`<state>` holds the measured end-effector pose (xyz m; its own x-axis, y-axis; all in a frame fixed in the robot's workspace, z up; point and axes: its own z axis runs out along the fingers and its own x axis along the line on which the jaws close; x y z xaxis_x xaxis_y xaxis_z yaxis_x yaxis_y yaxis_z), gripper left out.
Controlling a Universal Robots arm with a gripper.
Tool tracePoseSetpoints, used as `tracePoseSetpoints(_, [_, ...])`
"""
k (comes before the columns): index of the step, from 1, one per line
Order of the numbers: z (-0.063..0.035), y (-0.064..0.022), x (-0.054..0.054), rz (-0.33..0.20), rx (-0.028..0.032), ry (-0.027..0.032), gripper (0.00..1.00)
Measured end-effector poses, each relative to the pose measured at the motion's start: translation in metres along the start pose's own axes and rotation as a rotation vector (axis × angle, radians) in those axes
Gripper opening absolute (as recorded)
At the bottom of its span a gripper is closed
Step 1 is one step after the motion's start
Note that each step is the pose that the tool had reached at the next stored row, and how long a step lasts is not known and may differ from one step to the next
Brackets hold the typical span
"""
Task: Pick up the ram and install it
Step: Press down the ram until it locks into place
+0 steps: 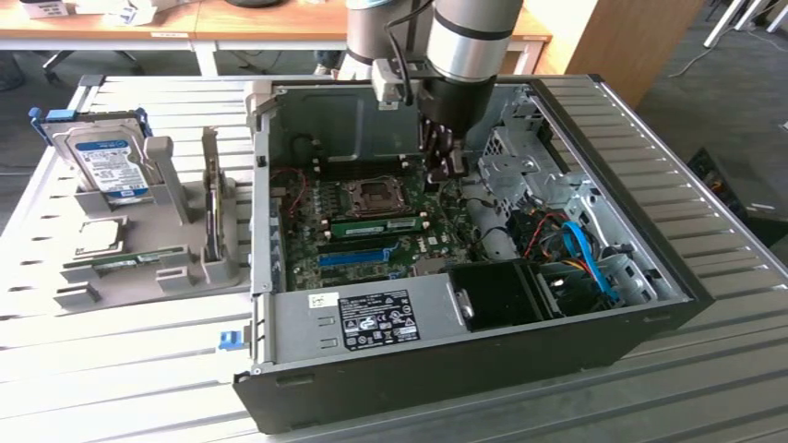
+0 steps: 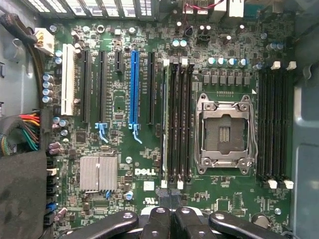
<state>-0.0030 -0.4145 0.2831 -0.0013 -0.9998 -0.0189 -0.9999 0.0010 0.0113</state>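
Exterior view: ram (image 1: 376, 226) seated in a motherboard (image 1: 425, 242) slot. Wrist view: hand (image 2: 172, 196) nearly closed, empty, near ram's end.

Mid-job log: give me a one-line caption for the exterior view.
Gripper inside the open computer case, above the motherboard; green ram sits in a slot beside the processor socket.

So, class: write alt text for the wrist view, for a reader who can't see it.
The gripper hovers over a green motherboard. A metal-framed processor socket sits between two banks of black memory slots, with a blue expansion slot nearby.
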Motion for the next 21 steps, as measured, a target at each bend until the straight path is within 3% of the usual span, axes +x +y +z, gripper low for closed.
tracePoseSetpoints(21, [0.0233,-0.0003,0.000,0.000,0.0001,-0.0001,0.11])
